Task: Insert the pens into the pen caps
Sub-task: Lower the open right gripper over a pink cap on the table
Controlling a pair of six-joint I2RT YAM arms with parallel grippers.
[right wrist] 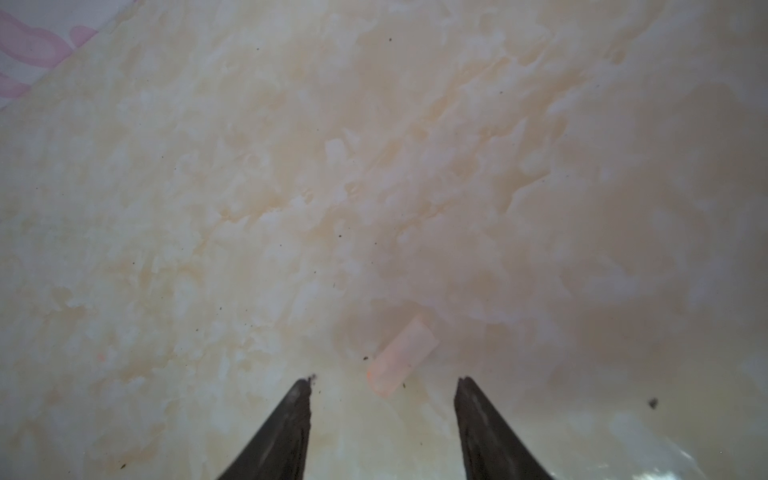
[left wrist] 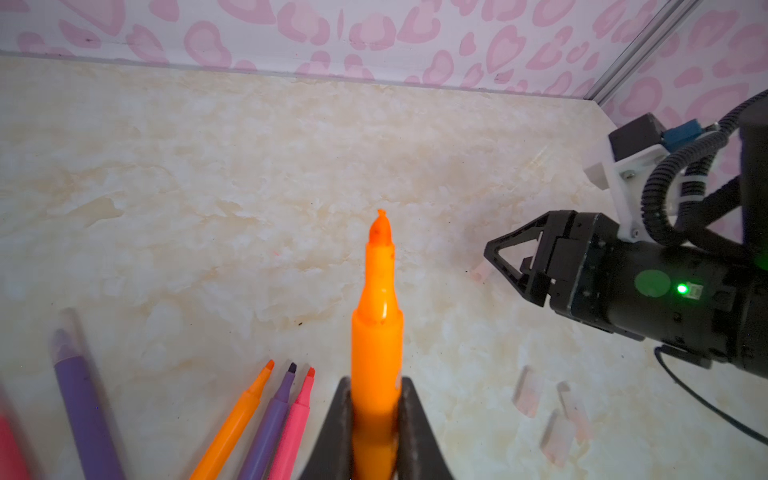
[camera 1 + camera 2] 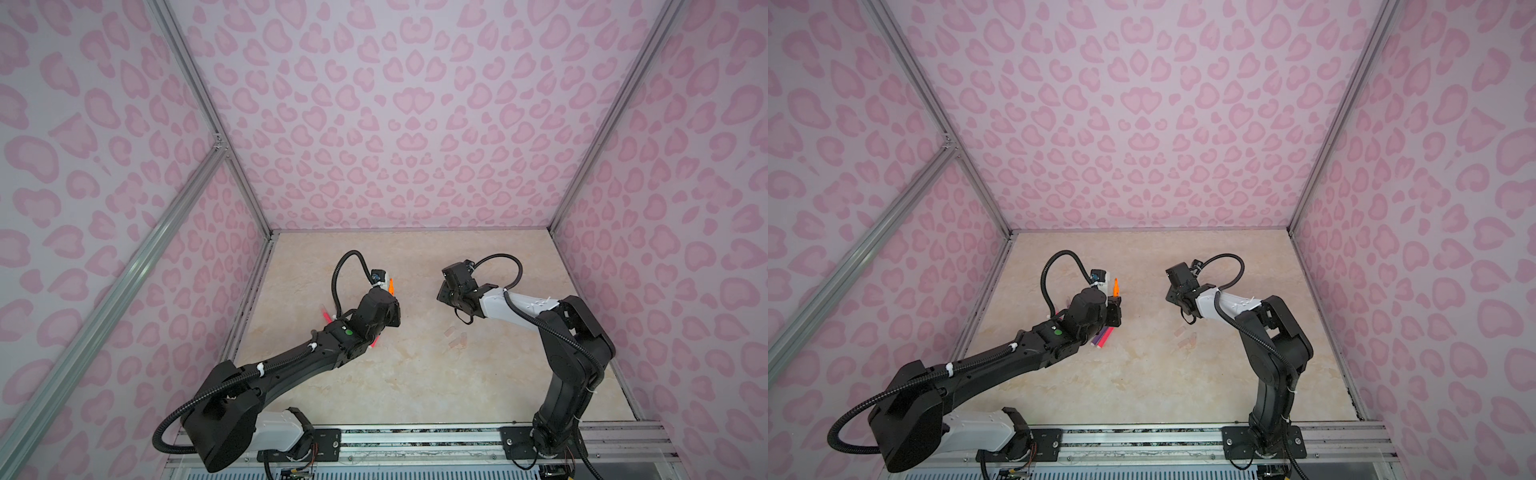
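Nearest me, spare pens (image 2: 232,424) lie side by side on the surface (image 2: 208,187), with loose clear caps (image 2: 528,392) apart to their right. Farther out, my left fingers (image 2: 332,428) pinch an orange pen (image 2: 377,332), its tip pointing away. My right fingers (image 1: 282,428) are spread, with one cap (image 1: 403,357) lying between their tips.

The beige marbled tabletop (image 2: 208,166) bears clustered pens (image 2: 270,419) and, well apart, clear caps (image 2: 528,392).

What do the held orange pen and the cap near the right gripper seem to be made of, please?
Orange pen: probably glossy moulded plastic, given the bright highlight on its neck. Cap: likely clear, faintly pink plastic; the marbled tabletop shows through it.
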